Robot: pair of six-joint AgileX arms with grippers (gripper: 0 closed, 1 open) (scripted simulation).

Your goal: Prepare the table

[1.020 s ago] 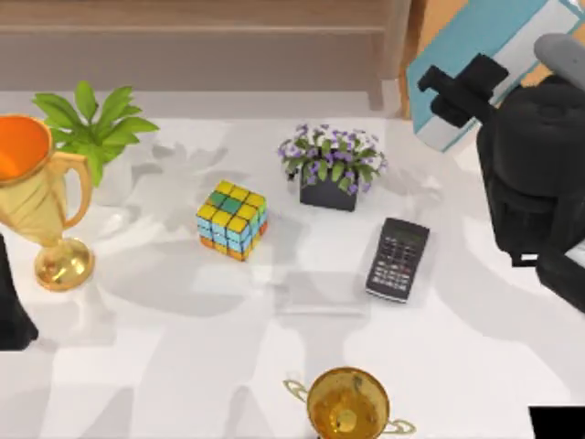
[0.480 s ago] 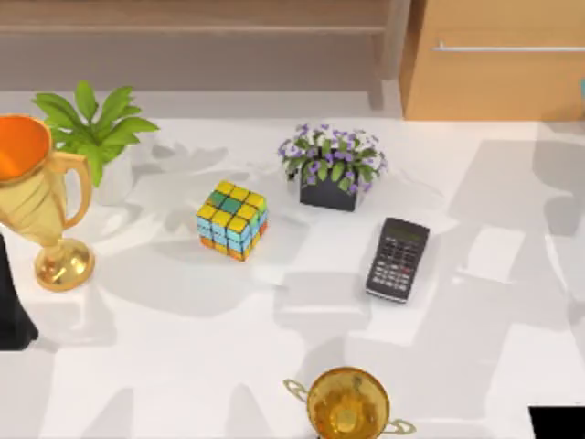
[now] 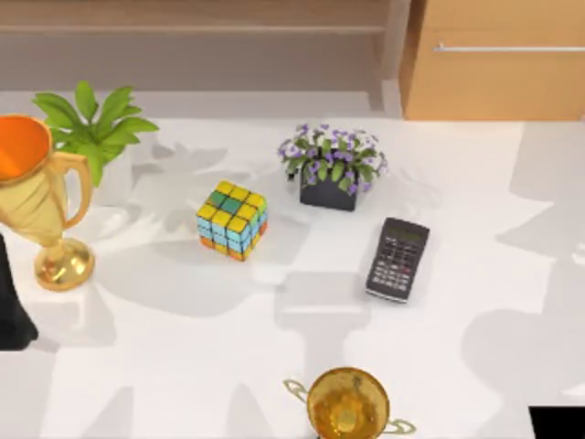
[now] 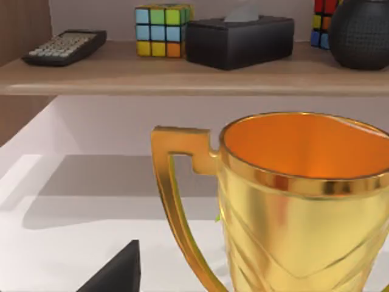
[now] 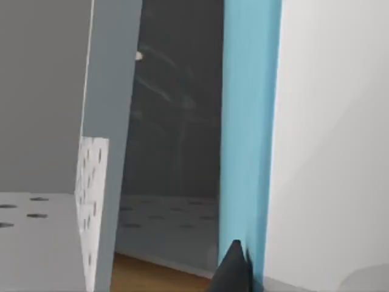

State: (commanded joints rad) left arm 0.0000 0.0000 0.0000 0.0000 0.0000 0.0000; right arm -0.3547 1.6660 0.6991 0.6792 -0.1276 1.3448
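Note:
The white table carries a gold trophy with an orange inside at its far left. My left arm stands as a dark shape just in front of that trophy, at the left edge. The same trophy rises close in the left wrist view, with a dark tip of my left gripper beside it. In the right wrist view my right gripper presses against a blue-edged box with grey perforated panels.
On the table stand a green plant, a colour cube, a purple flower pot, a black calculator and a second gold trophy at the front edge. Behind are a wooden shelf and a drawer cabinet.
My right arm, carrying the blue-edged box, has left the top view to the right, uncovering the drawer cabinet. Its shadow has slid right across the table. The objects on the table stay put.

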